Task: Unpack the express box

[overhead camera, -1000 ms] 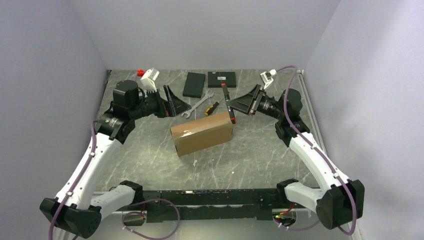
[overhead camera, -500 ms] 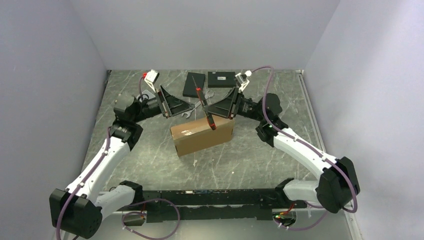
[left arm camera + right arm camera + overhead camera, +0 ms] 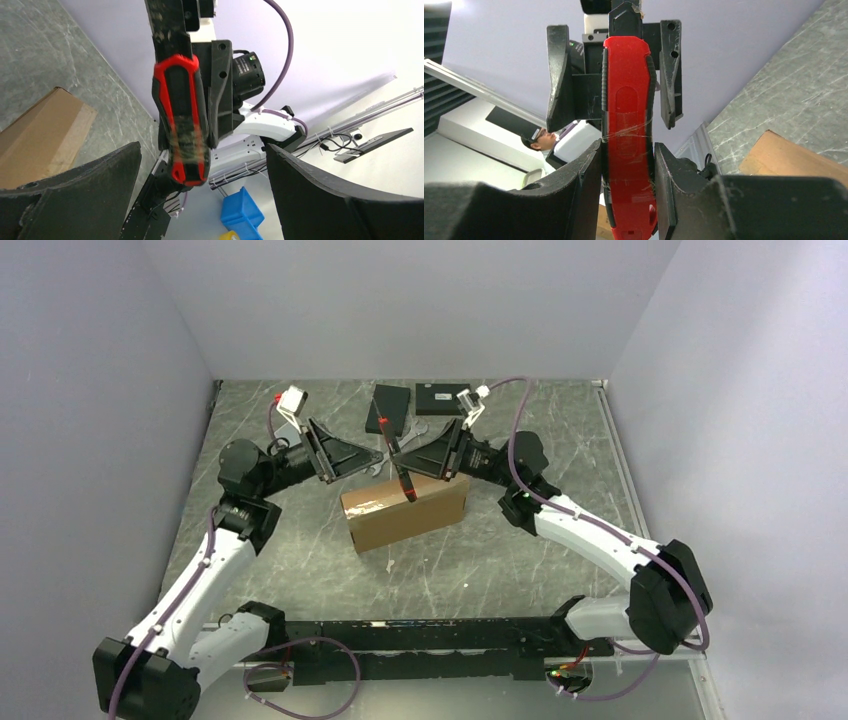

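The top camera sits high above and behind the arm bases, looking down and forward from afar over the whole table (image 3: 300,570). In it the box (image 3: 405,510) is central, with the red knife (image 3: 398,465) just toward 12 o'clock. The left wrist camera looks out between the left gripper (image 3: 202,150), very near, facing the right arm (image 3: 260,127); the knife is central, the box at 8 o'clock. The right wrist camera looks back the opposite way through the right gripper (image 3: 626,147), nearer still, with the box at 4 o'clock. All three views share the knife and the box.
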`<state>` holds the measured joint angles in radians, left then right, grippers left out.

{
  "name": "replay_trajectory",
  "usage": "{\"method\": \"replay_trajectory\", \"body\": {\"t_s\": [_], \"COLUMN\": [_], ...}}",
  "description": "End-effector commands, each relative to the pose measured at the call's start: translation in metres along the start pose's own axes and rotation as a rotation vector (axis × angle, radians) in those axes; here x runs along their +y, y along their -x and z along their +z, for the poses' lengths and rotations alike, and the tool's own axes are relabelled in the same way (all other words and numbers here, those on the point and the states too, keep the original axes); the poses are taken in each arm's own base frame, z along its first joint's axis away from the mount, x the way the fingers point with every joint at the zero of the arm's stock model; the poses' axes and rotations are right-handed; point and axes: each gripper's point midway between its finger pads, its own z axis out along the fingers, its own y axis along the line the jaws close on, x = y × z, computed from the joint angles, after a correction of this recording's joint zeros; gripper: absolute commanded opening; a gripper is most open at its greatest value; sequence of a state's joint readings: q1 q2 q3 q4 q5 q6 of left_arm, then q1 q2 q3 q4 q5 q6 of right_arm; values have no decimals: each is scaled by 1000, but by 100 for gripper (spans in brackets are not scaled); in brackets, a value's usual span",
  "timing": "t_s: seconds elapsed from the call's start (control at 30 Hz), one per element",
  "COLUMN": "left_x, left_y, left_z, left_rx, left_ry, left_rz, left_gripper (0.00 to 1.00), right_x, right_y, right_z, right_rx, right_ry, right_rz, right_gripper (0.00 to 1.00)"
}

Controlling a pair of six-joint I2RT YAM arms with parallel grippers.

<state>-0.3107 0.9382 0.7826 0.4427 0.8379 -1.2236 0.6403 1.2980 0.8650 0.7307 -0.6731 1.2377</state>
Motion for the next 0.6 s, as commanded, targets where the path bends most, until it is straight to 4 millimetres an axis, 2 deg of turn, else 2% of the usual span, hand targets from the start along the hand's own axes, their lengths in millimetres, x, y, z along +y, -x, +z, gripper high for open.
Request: {"method": "replay_trajectory", "body": {"t_s": [0.0, 0.13, 0.2, 0.3, 0.37, 0.47, 0.57], "left_x": [-10, -6, -2, 8, 18, 30, 38], "left_y": [17, 23, 26, 28, 28, 27, 28], "left_z": [6, 12, 13, 14, 14, 14, 15], "left_rx": [-35, -46, -52, -64, -71, -82, -90], "left_ry": [-4, 12, 26, 73, 118, 160, 179], "left_rz": [37, 20, 10, -18, -42, -80, -132], "left_gripper": [100, 97, 92, 80, 69, 47, 19], "right_x": [23, 20, 18, 18, 15, 6, 0], "right_y": [10, 5, 2, -3, -4, -5, -6], "right_z": [11, 19, 22, 24, 23, 22, 21], "right_rx": [-38, -14, -1, 13, 6, -6, -14], "right_ry": [55, 49, 51, 50, 21, -50, -94], "right_rz": [-84, -74, -69, -83, -104, -128, -141], "right_gripper": [0, 0, 0, 0, 0, 1, 10]}}
